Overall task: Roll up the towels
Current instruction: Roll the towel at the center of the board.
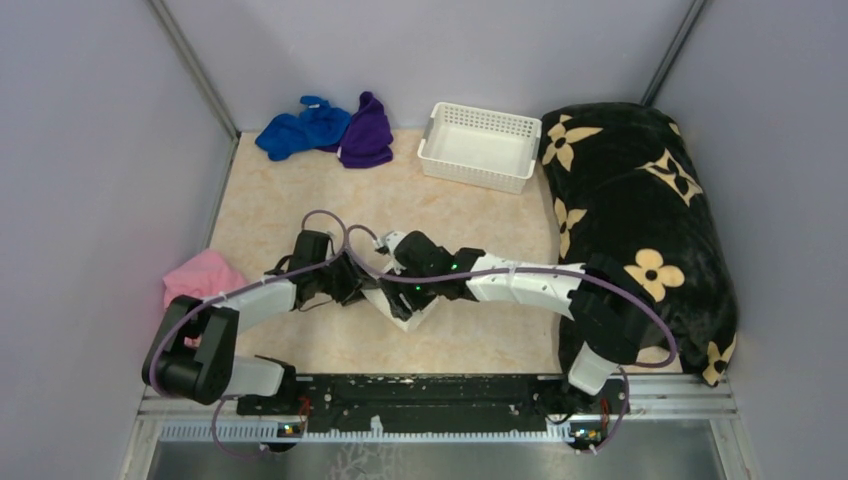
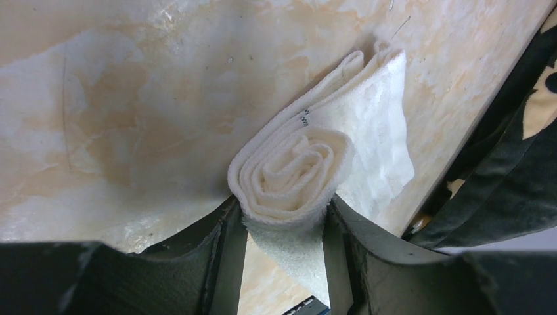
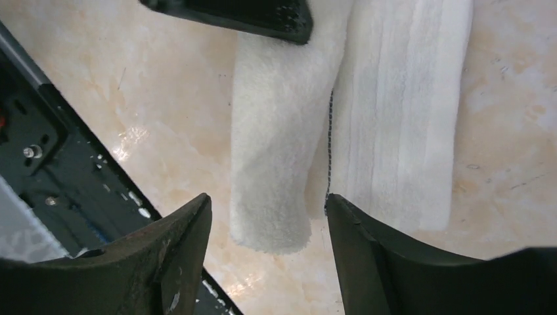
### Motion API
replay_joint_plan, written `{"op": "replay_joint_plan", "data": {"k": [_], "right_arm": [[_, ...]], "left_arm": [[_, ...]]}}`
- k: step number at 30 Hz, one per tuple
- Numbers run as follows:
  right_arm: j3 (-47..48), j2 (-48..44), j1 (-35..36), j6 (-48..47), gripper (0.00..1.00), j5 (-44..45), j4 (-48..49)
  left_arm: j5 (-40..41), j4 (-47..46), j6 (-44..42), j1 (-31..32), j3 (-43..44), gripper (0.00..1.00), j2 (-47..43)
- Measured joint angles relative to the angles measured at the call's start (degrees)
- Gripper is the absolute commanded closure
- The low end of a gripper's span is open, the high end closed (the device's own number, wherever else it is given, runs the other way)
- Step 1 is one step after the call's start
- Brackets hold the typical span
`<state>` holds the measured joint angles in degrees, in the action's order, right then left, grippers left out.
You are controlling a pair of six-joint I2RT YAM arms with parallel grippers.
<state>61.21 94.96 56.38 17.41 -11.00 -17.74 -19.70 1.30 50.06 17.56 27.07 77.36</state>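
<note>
The cream-white towel lies mid-table, partly rolled. In the left wrist view its spiral roll end is pinched between my left gripper's fingers, with the flat tail stretching away. My left gripper is shut on the roll. My right gripper is open, its fingers straddling the roll's other end without touching it; the flat tail lies beside the roll. The bright blue towel and dark purple towel lie crumpled at the back left.
A white basket stands at the back. The black flowered blanket fills the right side and shows in the left wrist view. A pink cloth lies at the left edge. The black base rail is near the roll.
</note>
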Motion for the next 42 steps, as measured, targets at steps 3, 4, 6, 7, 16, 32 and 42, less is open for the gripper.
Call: {"op": "replay_joint_plan", "data": {"k": [3, 4, 6, 7, 16, 32, 42], "right_arm": [[2.05, -1.03, 6.08, -3.13, 0.35, 11.04, -2.89], [2.73, -1.03, 8.39, -4.48, 0.35, 15.17, -3.72], [3.48, -1.03, 11.37, -6.25, 0.35, 20.48, -4.98], [3.87, -0.87, 12.85, -7.13, 0.36, 22.99, -5.53], [9.07, 9.4, 20.22, -12.07, 0.44, 36.83, -8.33], [4.7, 10.51, 17.75, -13.84, 0.87, 32.06, -3.02], [-4.79, 6.6, -2.54, -5.81, 0.87, -15.5, 13.29]], "left_arm": [[0.17, 0.07, -0.02, 0.09, 0.0, 0.5, -0.02], [0.17, 0.07, -0.02, 0.09, 0.0, 0.5, -0.02], [0.2, 0.11, -0.02, 0.09, 0.0, 0.5, -0.02], [0.2, 0.11, -0.02, 0.11, 0.02, 0.5, -0.02], [0.35, 0.26, -0.02, 0.35, 0.13, 0.49, 0.0], [0.94, 2.14, -0.59, 0.72, 0.87, 0.3, -1.77], [5.42, 11.45, -2.25, 0.66, 0.87, 0.24, -14.12]]}}
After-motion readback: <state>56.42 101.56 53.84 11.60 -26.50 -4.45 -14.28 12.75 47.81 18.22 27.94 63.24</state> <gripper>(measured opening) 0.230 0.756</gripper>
